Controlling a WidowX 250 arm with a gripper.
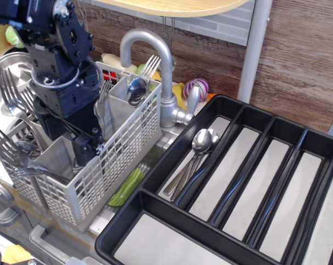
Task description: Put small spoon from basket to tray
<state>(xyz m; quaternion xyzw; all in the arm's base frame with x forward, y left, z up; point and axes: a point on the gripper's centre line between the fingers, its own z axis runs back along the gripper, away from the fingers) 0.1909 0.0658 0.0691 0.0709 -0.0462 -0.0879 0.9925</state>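
1. While the gripper (84, 146) is sunk into a near-left compartment of the basket (128, 160), its fingertips are hidden by the lattice wall and the black housing, so whether they are apart, together or clamped on a handle cannot be told.

2. A small spoon (136, 91) is seen standing bowl-up in a far compartment of the basket, beside a fork (150, 66); which piece the gripper is reaching for cannot be made out, and no small spoon can be picked out in its own compartment.

3. The step in hand is judged to be the grasp inside the basket. A straight vertical lift would be advised, so that the handle is not caught on the lattice or on the forks (15, 107) crowded at the far left.

4. The faucet (161, 61) stands between basket and tray (155, 232), so a high carry past its arch would be called for.

5. In the tray, two spoons (197, 152) are laid together in the leftmost long compartment; the other long compartments and the near cross compartment are seen bare.
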